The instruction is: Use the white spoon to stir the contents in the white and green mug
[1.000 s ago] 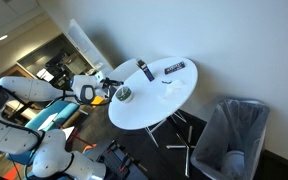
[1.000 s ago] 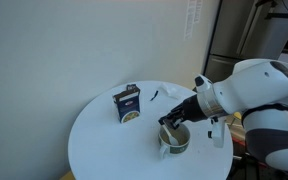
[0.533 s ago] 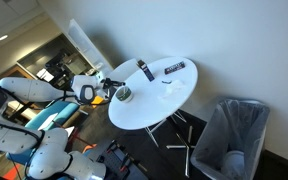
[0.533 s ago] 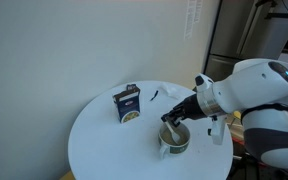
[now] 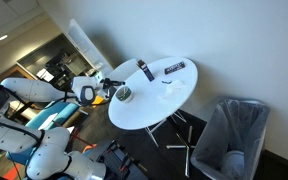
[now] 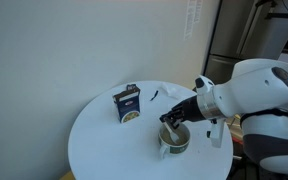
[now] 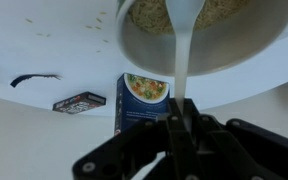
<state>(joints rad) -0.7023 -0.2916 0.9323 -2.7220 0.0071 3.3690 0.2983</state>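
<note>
The white and green mug (image 6: 175,144) stands on the round white table (image 6: 104,140), near its edge by the arm. It also shows in an exterior view (image 5: 124,94) and at the top of the wrist view (image 7: 239,55). It holds pale grainy contents (image 7: 219,12). My gripper (image 6: 176,120) hangs just above the mug and is shut on the handle of the white spoon (image 7: 181,60). In the wrist view the jaws (image 7: 181,118) clamp the handle. The spoon's bowl end dips into the contents.
A blue box with a food picture (image 6: 129,103) stands on the table beyond the mug, also in the wrist view (image 7: 144,100). A flat dark bar (image 5: 175,68) and a small black item (image 7: 34,78) lie farther off. A bin (image 5: 234,135) stands beside the table.
</note>
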